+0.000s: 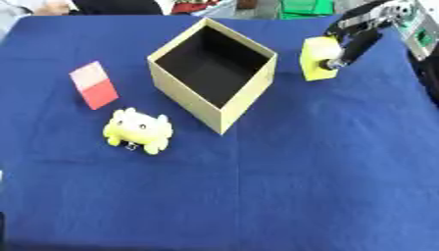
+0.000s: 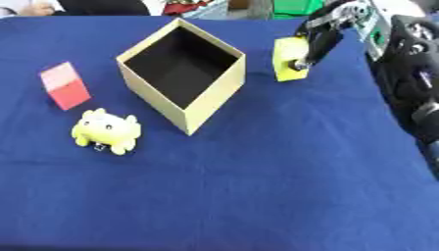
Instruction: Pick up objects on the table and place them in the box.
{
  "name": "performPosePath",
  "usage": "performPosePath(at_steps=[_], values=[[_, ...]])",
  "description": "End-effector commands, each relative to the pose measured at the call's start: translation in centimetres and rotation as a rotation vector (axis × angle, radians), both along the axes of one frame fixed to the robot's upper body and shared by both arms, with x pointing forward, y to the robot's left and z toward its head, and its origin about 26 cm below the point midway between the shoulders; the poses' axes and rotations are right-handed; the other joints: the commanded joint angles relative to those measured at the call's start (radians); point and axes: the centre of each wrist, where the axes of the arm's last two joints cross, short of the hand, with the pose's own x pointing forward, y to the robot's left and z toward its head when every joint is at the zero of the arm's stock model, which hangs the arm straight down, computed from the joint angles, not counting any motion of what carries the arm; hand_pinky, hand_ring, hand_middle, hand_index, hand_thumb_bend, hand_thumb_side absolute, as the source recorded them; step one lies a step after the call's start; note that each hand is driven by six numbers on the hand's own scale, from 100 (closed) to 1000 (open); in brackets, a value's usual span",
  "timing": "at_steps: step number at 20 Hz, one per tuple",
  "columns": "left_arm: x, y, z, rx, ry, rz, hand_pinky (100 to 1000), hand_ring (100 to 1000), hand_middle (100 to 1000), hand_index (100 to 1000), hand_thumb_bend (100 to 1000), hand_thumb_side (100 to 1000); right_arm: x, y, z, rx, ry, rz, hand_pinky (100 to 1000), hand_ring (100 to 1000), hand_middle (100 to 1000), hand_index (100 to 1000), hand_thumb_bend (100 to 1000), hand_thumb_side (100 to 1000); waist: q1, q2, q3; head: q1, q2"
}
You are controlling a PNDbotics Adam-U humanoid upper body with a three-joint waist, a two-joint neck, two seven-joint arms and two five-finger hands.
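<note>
Your right hand (image 1: pixel 347 51) clasps the yellow rectangular block (image 1: pixel 317 59) just right of the open tan cardboard box (image 1: pixel 214 105), not yet over its opening.

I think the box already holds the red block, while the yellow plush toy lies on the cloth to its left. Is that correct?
Not quite. The box is empty; the left eye view shows its dark bare inside. The red block stands on the blue cloth left of the box, just beyond the yellow plush toy, which does lie on the cloth left of it.
</note>
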Motion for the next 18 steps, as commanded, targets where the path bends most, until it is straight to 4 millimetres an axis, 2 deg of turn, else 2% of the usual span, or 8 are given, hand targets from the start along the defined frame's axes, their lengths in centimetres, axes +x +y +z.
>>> performPosePath(at_steps=[1, 6, 9, 13, 18], values=[[-0.2, 0.0, 0.9, 0.020, -0.029, -0.004, 693, 642, 712, 713, 202, 907, -0.7, 0.6, 3.2, -0.010, -0.061, 0.039, 925, 903, 822, 661, 100, 528, -0.002, -0.026, -0.001, 0.001, -0.008], [-0.2, 0.0, 0.9, 0.020, -0.027, -0.005, 693, 643, 712, 713, 203, 909, -1.4, 2.6, 5.1, -0.005, -0.119, 0.082, 926, 903, 823, 658, 100, 475, -0.004, -0.032, -0.001, 0.000, -0.004], [-0.2, 0.0, 0.9, 0.019, -0.027, -0.009, 693, 643, 712, 713, 203, 907, -2.0, 4.8, 6.4, 0.000, -0.165, 0.136, 926, 904, 824, 653, 100, 453, -0.005, -0.034, 0.001, -0.005, -0.002], [-0.2, -0.1, 0.9, 0.019, -0.027, -0.014, 693, 643, 712, 713, 203, 907, -2.8, 7.6, 7.4, 0.002, -0.203, 0.200, 926, 904, 825, 648, 100, 444, -0.005, -0.036, 0.007, -0.010, 0.001], [-0.1, -0.2, 0.9, 0.017, -0.027, -0.018, 694, 644, 712, 712, 203, 908, -3.6, 10.0, 8.1, 0.016, -0.231, 0.256, 927, 902, 823, 648, 100, 442, -0.007, -0.033, 0.013, -0.018, 0.008]])
